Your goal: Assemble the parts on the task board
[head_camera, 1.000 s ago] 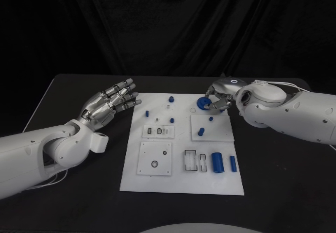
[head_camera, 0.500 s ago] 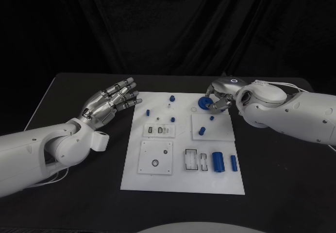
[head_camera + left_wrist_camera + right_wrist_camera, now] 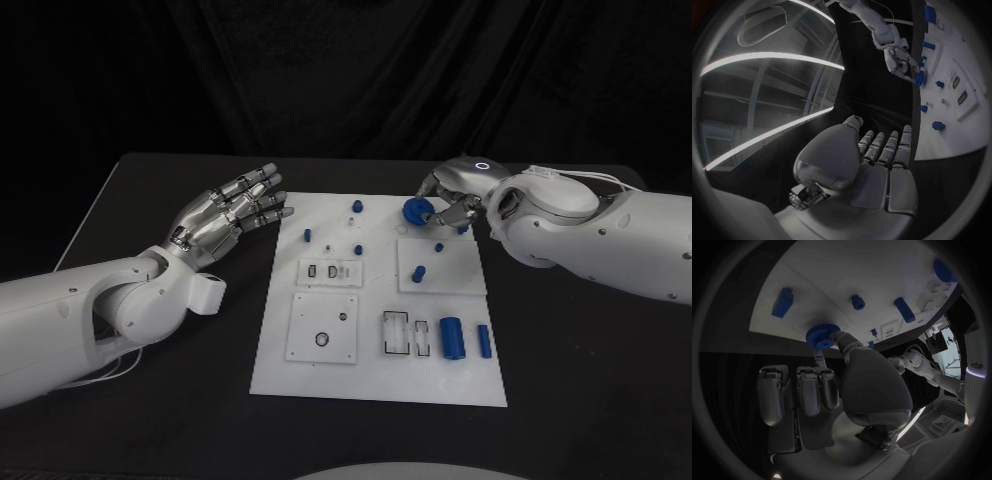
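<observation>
A robotics lab is suggested by a black table [image 3: 173, 400] backed by black curtain [image 3: 346, 70], a white task board [image 3: 378, 385], and ceiling light strips [image 3: 773, 57].

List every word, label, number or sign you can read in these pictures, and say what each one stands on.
"arpa": partial dark lettering, cut off at the rim of the right wrist view, on the robot's own white body; the rest cannot be read.
The white board carries no readable text; the dark outlines on it are slots, not letters.
The blue gear held by the right robot hand and the left robot hand bear no markings.
</observation>
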Controlling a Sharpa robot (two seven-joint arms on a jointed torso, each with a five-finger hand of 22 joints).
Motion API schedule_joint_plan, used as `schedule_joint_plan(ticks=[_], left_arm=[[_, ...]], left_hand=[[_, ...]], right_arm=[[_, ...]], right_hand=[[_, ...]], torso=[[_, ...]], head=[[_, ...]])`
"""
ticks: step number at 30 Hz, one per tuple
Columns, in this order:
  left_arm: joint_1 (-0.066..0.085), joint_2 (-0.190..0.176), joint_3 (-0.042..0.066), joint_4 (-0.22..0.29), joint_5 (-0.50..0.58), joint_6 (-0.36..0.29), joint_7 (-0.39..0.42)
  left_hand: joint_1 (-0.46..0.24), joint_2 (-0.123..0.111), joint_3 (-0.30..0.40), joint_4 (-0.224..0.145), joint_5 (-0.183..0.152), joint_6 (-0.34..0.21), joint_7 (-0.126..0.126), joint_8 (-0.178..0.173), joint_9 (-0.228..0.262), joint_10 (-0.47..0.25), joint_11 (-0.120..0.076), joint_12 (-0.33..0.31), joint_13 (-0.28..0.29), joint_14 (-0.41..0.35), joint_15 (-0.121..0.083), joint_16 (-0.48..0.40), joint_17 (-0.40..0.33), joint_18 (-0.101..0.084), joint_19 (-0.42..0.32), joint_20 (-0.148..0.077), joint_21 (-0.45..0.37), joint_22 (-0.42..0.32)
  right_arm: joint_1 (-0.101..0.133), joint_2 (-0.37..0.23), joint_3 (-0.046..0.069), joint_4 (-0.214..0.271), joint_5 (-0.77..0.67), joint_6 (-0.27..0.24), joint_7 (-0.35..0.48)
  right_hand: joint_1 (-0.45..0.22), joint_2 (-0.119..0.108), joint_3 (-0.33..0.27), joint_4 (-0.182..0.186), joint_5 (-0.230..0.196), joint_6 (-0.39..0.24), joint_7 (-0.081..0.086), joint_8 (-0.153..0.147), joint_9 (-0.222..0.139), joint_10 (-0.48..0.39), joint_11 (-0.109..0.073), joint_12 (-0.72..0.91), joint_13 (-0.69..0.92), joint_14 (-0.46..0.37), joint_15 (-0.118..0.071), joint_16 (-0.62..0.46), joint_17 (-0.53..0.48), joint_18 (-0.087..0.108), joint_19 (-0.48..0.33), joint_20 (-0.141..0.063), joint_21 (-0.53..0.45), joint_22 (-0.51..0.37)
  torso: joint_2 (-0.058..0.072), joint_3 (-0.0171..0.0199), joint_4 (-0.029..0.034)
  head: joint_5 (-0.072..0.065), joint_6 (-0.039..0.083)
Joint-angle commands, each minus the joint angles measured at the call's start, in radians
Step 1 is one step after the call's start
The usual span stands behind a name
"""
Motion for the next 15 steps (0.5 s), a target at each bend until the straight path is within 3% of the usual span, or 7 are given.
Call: schedule_joint_plan(ticks=[1,7,15], left_arm=[[-0.002,-0.002,0.001,0.003,-0.002,0.013,0.168],[-0.002,0.004,0.001,-0.001,-0.002,0.012,0.167],[-0.002,0.007,0.001,0.000,-0.002,0.012,0.166]], left_hand=[[-0.006,0.002,0.004,0.000,0.004,0.001,0.003,-0.006,-0.001,0.000,0.006,-0.005,0.001,0.001,0.005,0.005,0.001,-0.012,0.009,-0.001,0.004,0.001],[-0.006,0.002,0.004,0.000,0.004,0.001,0.003,-0.006,-0.001,0.000,0.006,-0.005,0.001,0.001,0.005,0.005,0.001,-0.012,0.009,-0.001,0.004,0.001],[-0.006,0.002,0.004,0.000,0.004,0.001,0.003,-0.006,-0.001,0.000,0.006,-0.005,0.001,0.001,0.005,0.005,0.001,-0.012,0.009,-0.001,0.004,0.001]], right_arm=[[0.022,0.012,0.002,0.018,-0.005,-0.040,0.012],[0.047,0.073,0.003,0.015,-0.005,-0.023,0.027],[0.032,0.156,0.003,-0.026,-0.005,0.008,0.042]], right_hand=[[-0.016,0.007,0.005,0.000,-0.009,0.034,-0.041,0.139,0.418,0.104,0.007,0.003,0.263,0.107,0.008,0.003,0.263,-0.012,0.097,0.003,0.003,0.255],[-0.021,0.010,0.010,-0.001,-0.038,0.026,-0.041,0.140,0.432,0.104,0.007,0.003,0.263,0.107,0.008,0.003,0.263,-0.013,0.100,0.004,0.007,0.258],[-0.022,0.013,0.013,-0.003,-0.052,0.025,-0.042,0.142,0.438,0.104,0.006,0.003,0.263,0.107,0.008,0.003,0.263,-0.014,0.102,0.004,0.008,0.259]], torso=[[-0.001,-0.0012,-0.0004],[0.000,-0.0011,-0.0003],[0.000,-0.0009,0.0015]], head=[[0.007,0.001],[0.008,0.005],[0.002,0.001]])
